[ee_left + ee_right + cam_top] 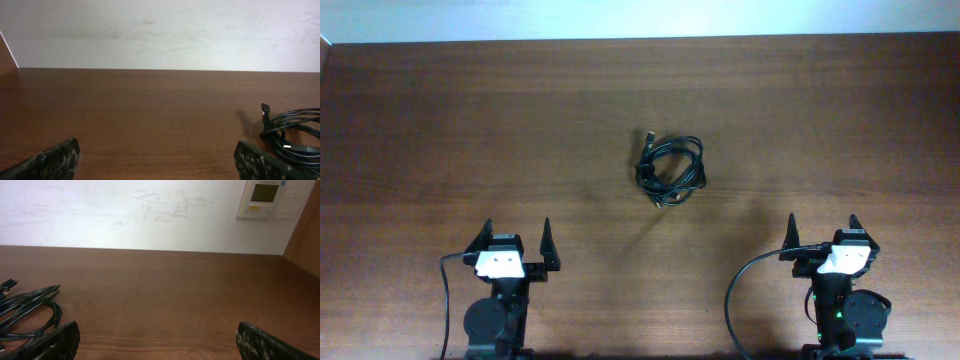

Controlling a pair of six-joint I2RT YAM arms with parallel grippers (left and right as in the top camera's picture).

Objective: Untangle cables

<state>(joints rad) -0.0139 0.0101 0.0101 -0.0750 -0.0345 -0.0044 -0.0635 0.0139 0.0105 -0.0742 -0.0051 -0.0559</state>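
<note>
Cables: one compact black tangle of thin loops, flat on the table, about midway left to right and somewhat far of centre.
Left gripper: jaws spread wide with nothing between them, parked near the near edge on the left, fingertips aimed far.
Right gripper: jaws equally wide apart and empty, parked near the near edge on the right.
Bearing from left gripper: far and to the right, showing at the lower right margin of the left wrist view.
Bearing from right gripper: far and to the left, showing at the lower left margin of the right wrist view.
Long axis: none marked, being a roughly round coil.
Plug end: sticks out at the far-left of the coil, pointing far. A second pale-tipped end lies on the near side.
Nearer arm: neither clearly, with the tangle roughly between both and well apart from each.
Edges: far table edge against a pale wall, with a wall control panel high on the right.
Open room: no other object seen near the tangle, so probably a free approach from either side.
Coming move, judged: both arms reaching far and inward, one per side of the coil.
</note>
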